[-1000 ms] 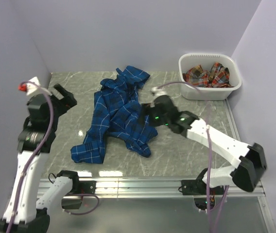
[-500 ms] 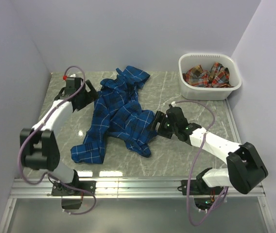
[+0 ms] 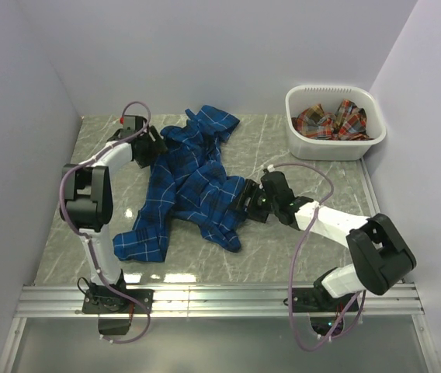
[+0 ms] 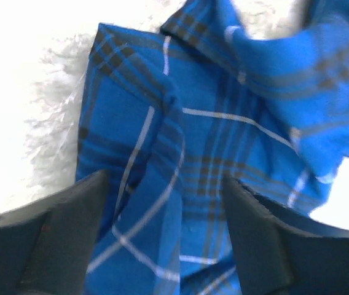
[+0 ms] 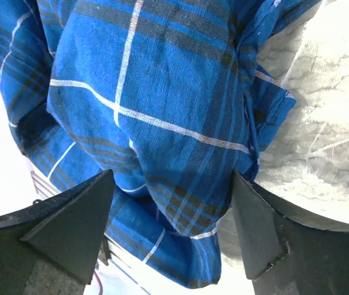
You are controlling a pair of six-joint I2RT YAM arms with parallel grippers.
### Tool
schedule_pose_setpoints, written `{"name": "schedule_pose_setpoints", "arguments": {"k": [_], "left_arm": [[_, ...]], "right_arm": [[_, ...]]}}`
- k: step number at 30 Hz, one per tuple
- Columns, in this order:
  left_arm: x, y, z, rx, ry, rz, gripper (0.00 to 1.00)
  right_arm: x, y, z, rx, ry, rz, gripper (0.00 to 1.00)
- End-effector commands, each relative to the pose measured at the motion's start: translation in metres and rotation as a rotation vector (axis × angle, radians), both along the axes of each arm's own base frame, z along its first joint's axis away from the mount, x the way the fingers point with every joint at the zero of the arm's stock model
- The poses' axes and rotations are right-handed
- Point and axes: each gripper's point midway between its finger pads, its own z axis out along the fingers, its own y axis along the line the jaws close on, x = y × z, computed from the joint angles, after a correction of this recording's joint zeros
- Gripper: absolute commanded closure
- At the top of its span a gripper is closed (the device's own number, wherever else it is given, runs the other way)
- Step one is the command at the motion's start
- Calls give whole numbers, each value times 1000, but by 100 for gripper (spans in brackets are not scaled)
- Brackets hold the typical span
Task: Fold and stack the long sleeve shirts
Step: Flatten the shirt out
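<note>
Noting left arm swung in and right arm came down since 1 second ago: left gripper (image 3: 154,148) at the far-left edge of the blue shirt (image 3: 189,186), right gripper (image 3: 244,200) at its right edge, mid-tabletop. Both wide open, straddling cloth, nothing pinched. We expect flattening next.

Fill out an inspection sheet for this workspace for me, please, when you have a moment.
Surface: grey marbled table.
Job's things: blue plaid shirt crumpled mid-table, unfolded; red-orange plaid shirt bunched inside the white basket at the far right corner.
Clutter: nothing seen.
Hands: left hand open, fingers astride the blue shirt's far left edge; right hand open at its near right edge, cloth between the fingers.
Cables: purple cables loop along both arms.
Surroundings: plain pale walls on three sides; metal rail at the near edge.
</note>
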Motion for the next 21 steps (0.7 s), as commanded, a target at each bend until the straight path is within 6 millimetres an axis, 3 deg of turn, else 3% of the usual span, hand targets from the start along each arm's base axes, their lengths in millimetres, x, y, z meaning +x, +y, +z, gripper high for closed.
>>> {"name": "schedule_pose_setpoints", "arguments": {"k": [1, 4, 5, 6, 7, 8, 9, 13, 17, 18, 20, 21], "left_arm": [[11, -5, -2, -2, -8, -11, 26], [9, -4, -8, 6, -3, -10, 49], [9, -4, -8, 7, -8, -13, 56], [9, -3, -10, 14, -8, -13, 72], [8, -2, -11, 20, -7, -12, 82], [8, 0, -12, 28, -7, -13, 90], [9, 1, -12, 30, -13, -14, 100], [5, 9, -4, 29, -31, -9, 100], [-11, 26, 25, 23, -61, 38, 100], [-17, 36, 50, 18, -109, 62, 99], [-37, 44, 58, 10, -103, 87, 99], [-47, 61, 84, 11, -156, 126, 100]], "right_arm": [[11, 7, 7, 30, -34, 5, 19], [15, 7, 4, 22, -34, 6, 28], [16, 8, 3, 20, -33, 9, 35], [18, 8, 3, 18, -38, 9, 42], [19, 9, 3, 17, -38, 11, 48], [19, 9, 0, 9, -30, 9, 61], [21, 9, 1, 4, -37, 12, 69], [32, 2, 6, -49, -62, -9, 98], [51, -24, 24, -157, -107, -61, 100], [71, -31, 47, -194, -178, -92, 100], [87, -51, 70, -252, -218, -142, 100], [103, -55, 100, -269, -291, -163, 100]]}}
